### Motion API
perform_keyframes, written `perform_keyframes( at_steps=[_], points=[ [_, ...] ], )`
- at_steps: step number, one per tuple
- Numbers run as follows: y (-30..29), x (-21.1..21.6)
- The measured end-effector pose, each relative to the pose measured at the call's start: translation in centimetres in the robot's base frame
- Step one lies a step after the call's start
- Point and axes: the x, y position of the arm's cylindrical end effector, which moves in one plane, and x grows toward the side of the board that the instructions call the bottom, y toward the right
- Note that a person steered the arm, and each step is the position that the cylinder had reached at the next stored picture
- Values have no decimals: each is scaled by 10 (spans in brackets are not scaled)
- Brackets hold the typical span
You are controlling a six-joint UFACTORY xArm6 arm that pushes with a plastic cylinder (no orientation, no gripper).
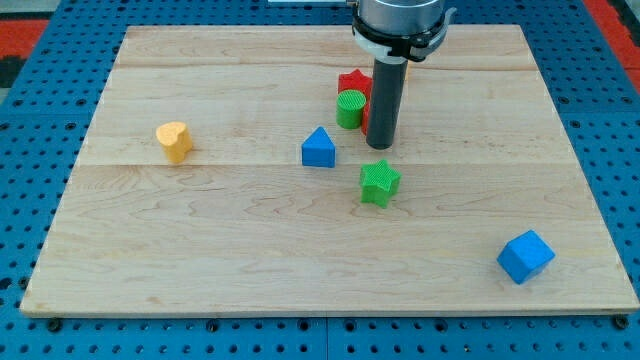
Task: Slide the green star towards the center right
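**Inspector:** Start at the working end. Fingers?

**Assistant:** None fitted; the arm ends in a straight dark rod, so there is nothing to report as apart or together. My tip (379, 146) stands on the pale wooden bench (250, 240), just above the green star-shaped block (379, 183) in the view and near it, though whether a gap separates them I cannot tell for certain.

**Inspector:** Why there?

**Assistant:** I judge it poorly placed for a push to the view's right; the tip would need to come round to the star's left side first.

**Inspector:** Surroundings?

**Assistant:** Just left of the rod, a green cylinder block (350, 108) with a red star-shaped block (354, 82) behind it. A blue triangular block (318, 148) lies left of the star, a yellow heart-like block (174, 141) well left, a blue cube (525, 256) at lower right.

**Inspector:** Containers?

**Assistant:** None visible; everything sits loose on the bench.
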Motion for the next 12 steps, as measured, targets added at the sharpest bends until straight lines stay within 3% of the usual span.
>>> perform_keyframes(
  at_steps=[2, 3, 4, 5, 7, 9, 11, 12],
  points=[
    [-75, 70],
    [-58, 107],
    [-20, 100],
    [3, 61],
    [39, 25],
    [22, 19],
    [-37, 8],
    [-12, -3]
  ],
)
